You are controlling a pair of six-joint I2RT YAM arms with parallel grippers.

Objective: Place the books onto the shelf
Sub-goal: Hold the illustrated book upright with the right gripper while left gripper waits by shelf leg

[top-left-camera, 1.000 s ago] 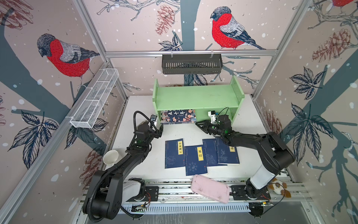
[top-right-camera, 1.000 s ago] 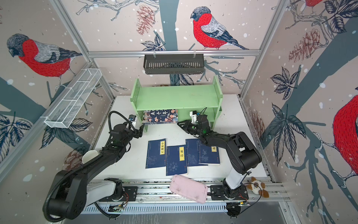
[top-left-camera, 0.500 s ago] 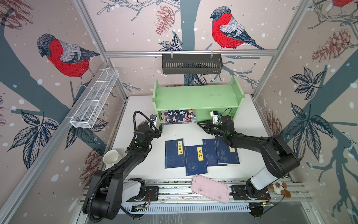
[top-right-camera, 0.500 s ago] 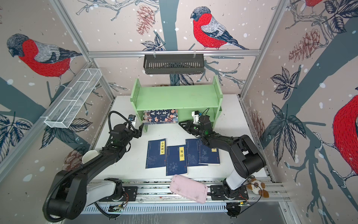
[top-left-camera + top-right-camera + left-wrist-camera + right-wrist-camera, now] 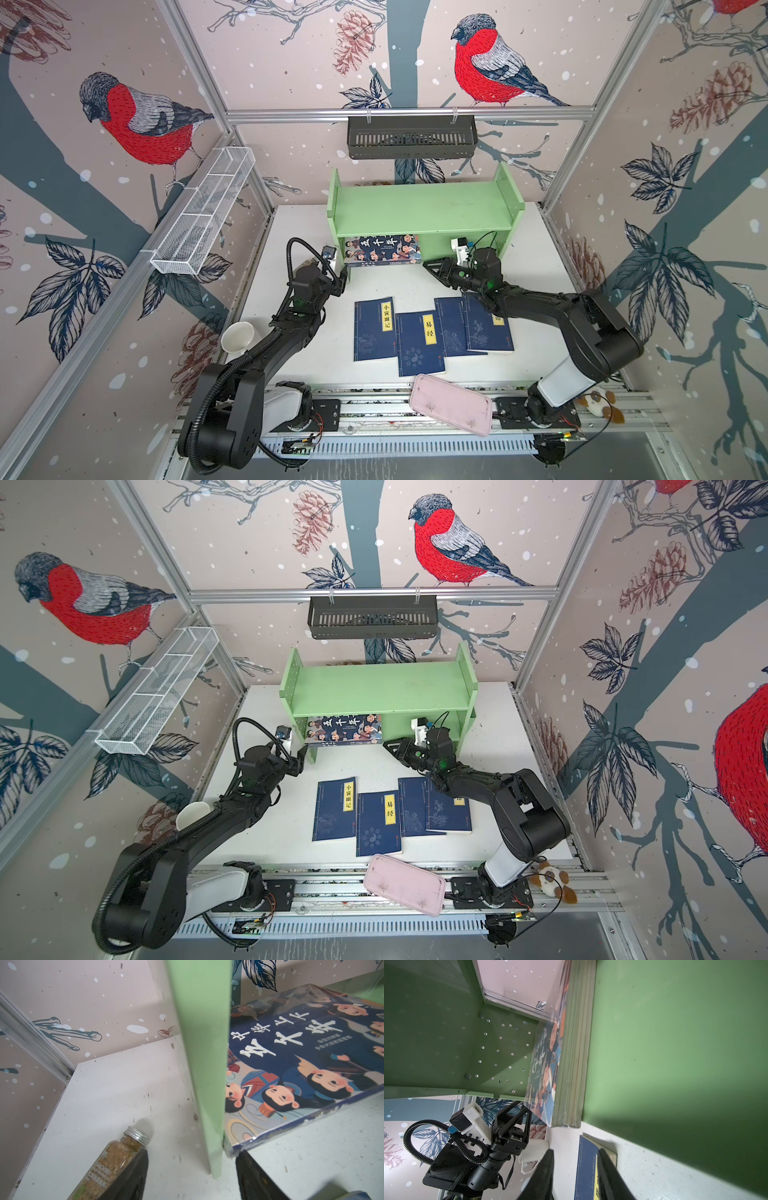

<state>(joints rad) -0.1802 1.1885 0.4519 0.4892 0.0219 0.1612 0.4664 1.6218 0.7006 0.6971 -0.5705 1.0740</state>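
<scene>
Front edge: a pink tray [image 5: 451,405] lies slanted by the rail. It is not part of the job.

Mid-surface [image 5: 540,266]: four navy paperbacks [image 5: 374,328] lie flat in a row, covers up and yellow labels showing. The third one is partly tucked under its neighbours.
- Judged thin, light and floppy. They sit flush on the surface, so a finger has little to get under.
- Best hold is probably at an edge lifted by an overlap, or a book slid off the pile first.
- A pinch near the spine should sag less.

Both tools are beyond the row, well clear of it.
- Left tool [image 5: 344,274]: fingers spread and empty. It sits at the foot of the shelf's left side panel, with a spice bottle [image 5: 116,1159] lying beside one finger.
- Right tool [image 5: 430,266]: turned on its side, fingers part-way apart, nothing between them. It is just off the right near corner of the picture book [image 5: 382,249].

The picture book lies flat on the lower tier of the shelf [image 5: 419,205], at the left end against the side panel. Its near edge juts out past the front of the tier.
- It looks thick, and from the side it shows several page blocks under a glossy clear wrap.
- Judged stiff, heavier than the paperbacks, and slippery.
- A push on the protruding edge should seat it better than a pinch.

The upper tier holds no books. A black basket [image 5: 411,137] hangs on the wall behind it.
</scene>
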